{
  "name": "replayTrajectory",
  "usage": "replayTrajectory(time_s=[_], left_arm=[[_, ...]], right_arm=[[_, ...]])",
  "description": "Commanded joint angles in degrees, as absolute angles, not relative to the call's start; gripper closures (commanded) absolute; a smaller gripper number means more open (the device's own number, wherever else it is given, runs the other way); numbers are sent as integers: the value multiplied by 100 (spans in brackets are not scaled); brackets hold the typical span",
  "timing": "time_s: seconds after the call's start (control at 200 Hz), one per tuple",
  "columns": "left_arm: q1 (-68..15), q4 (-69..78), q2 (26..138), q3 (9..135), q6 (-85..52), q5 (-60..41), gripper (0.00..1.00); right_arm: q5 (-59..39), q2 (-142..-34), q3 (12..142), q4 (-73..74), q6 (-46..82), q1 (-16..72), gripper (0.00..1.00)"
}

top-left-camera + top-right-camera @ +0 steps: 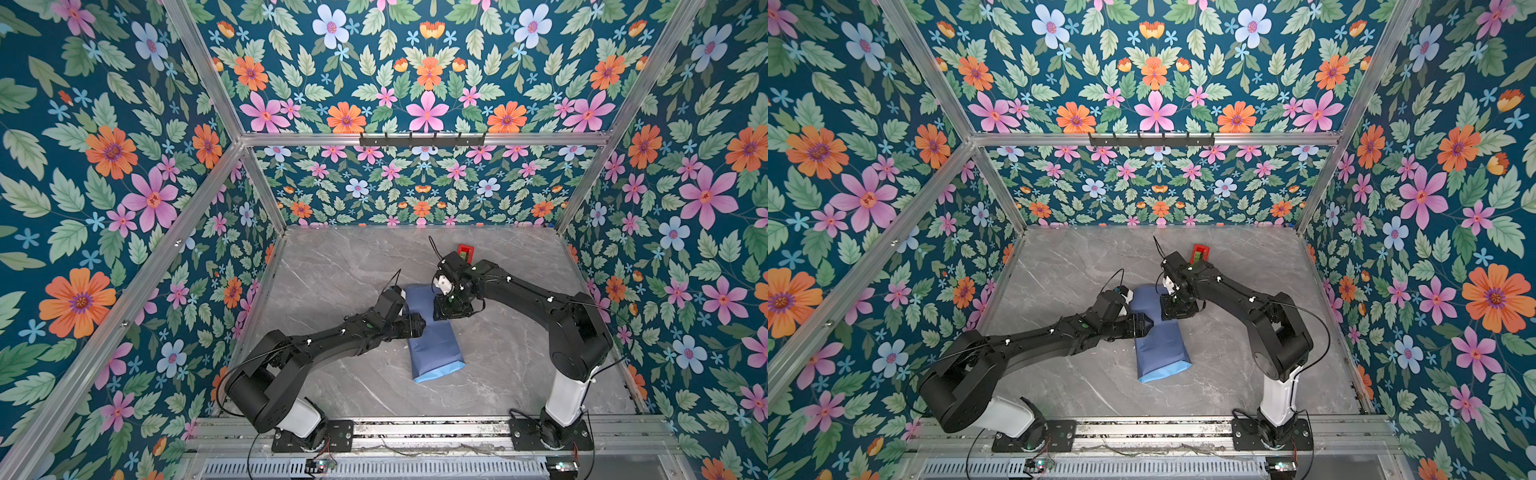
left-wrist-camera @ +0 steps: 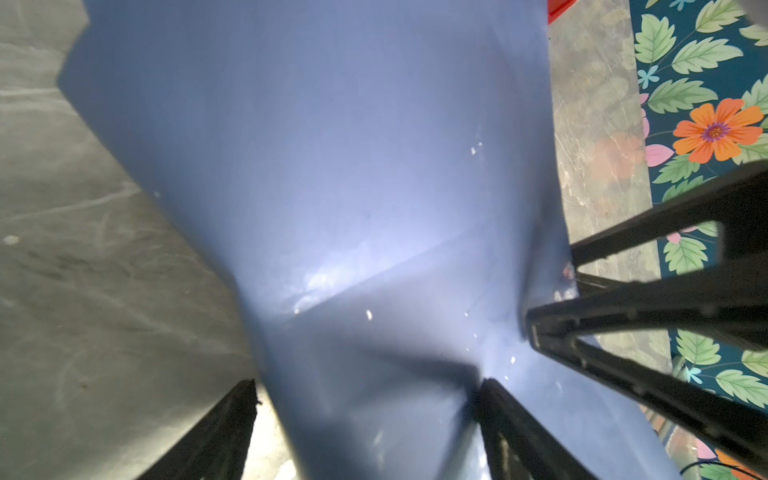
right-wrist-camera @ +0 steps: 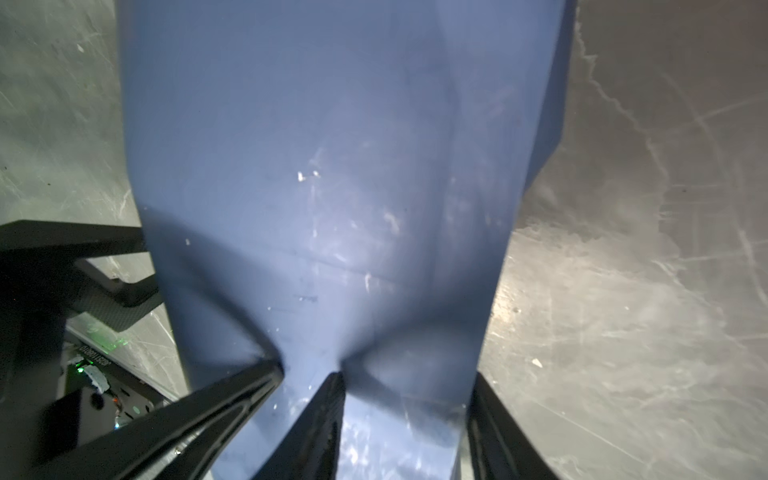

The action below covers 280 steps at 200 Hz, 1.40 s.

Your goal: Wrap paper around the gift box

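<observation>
The paper point(image 1: 434, 345) is folded mid-way across the surface point(image 1: 332, 266) — straddled by the left gripper point(image 2: 365, 382), spread wide. The right gripper point(image 3: 406, 374) is clamped on it.

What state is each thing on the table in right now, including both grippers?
paper, folded into a long bundle lying flat, darker face out, lighter face showing at near end.
gift box, not visible.
tape dispenser, at the back, partly hidden, not held.
left gripper, open, one finger on the paper.
right gripper, fingers apart over the paper's far end, grip unclear.
</observation>
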State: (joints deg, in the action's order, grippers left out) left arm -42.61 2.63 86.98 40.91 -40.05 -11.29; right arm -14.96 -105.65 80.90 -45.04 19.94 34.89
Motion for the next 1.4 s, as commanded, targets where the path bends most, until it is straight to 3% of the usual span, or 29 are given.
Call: replayTrajectory(time_s=[0.0, 0.635, 0.98, 1.145, 1.395], left_arm=[[-4262, -976, 8792, 4002, -3806, -565, 16], [-4263, -940, 8791, 4008, -3814, -571, 16], [-4270, -880, 8781, 4159, -3831, -623, 15], [-4280, -871, 8741, 4332, -3832, -645, 14], [-4324, -971, 8631, 4559, -3823, -599, 13]], right_arm=[[-1761, -10600, 8039, -4343, 2107, 3489, 52], [-3256, -10687, 7123, -2958, 2571, 3030, 41], [-3270, -10002, 7027, -3298, 2231, 2472, 30], [-3226, -9321, 6782, -3577, 1878, 2485, 29], [-1875, -9147, 7326, -5359, 1060, 3007, 30]])
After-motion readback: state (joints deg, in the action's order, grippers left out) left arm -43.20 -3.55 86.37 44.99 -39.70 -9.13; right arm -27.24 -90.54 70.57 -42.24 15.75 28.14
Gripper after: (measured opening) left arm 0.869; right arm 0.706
